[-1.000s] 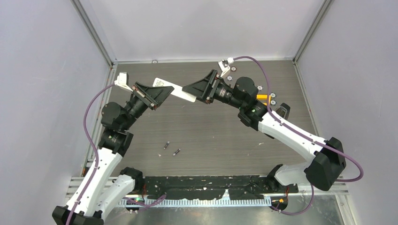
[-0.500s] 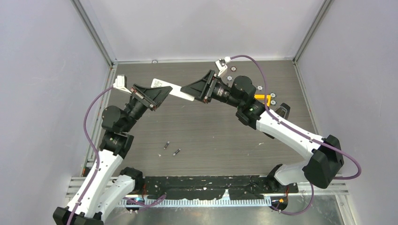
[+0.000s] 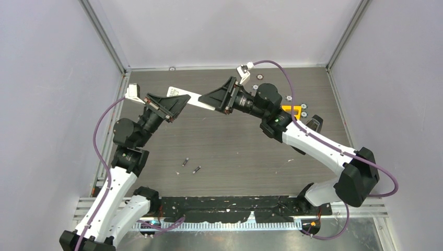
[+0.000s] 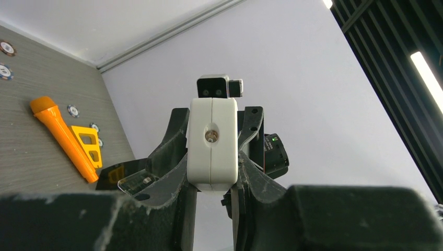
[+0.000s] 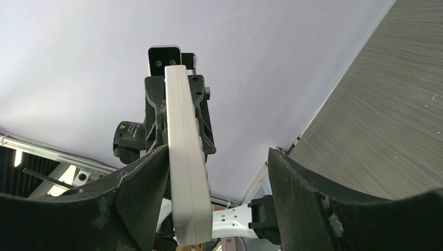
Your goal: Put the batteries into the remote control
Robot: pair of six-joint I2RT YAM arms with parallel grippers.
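Hiding parts of the remote control [image 3: 194, 99] behind black fingers. Clamping it aloft in the left gripper [image 3: 183, 100]; straddling its other end with the right gripper [image 3: 206, 98], jaws parted, one finger touching. Leaving the batteries [image 3: 185, 162] on the table [image 3: 235, 151], well nearer the bases.

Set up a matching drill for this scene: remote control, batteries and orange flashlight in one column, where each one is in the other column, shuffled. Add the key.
Things
1. remote control
2. batteries
3. orange flashlight

Places
A. lying on the table beside a yellow piece
B. held up off the table
C. lying as a pair on the table, touched by nothing

Pairs: 1-B, 2-C, 3-A
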